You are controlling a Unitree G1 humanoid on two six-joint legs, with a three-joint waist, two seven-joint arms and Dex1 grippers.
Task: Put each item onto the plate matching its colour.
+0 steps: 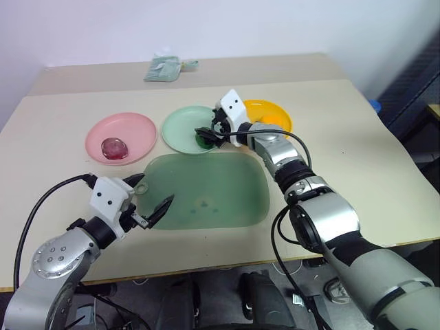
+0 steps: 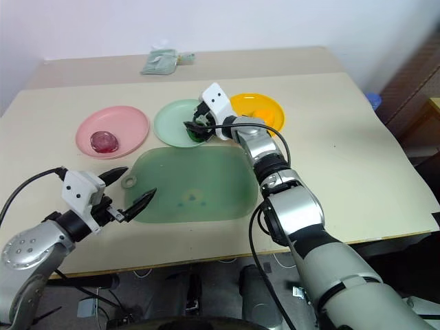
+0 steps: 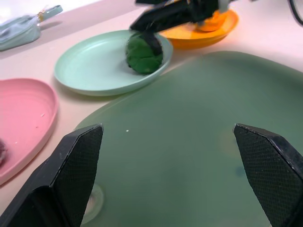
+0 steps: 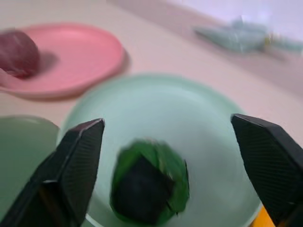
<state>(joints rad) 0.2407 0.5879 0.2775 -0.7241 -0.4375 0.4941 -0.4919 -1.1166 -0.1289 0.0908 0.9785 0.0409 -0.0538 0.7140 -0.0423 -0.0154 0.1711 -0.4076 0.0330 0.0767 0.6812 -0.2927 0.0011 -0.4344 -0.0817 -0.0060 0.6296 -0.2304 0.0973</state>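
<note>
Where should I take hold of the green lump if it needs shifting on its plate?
Grip the green lump across its rounded middle, coming from above. It lies low near the mint plate edge beside the mat, so a sideways approach would likely hit the rim.

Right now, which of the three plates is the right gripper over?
The mint green plate, the middle one, with the green lump on it. The right gripper hangs open above it; the pink plate and orange plate flank it.
</note>
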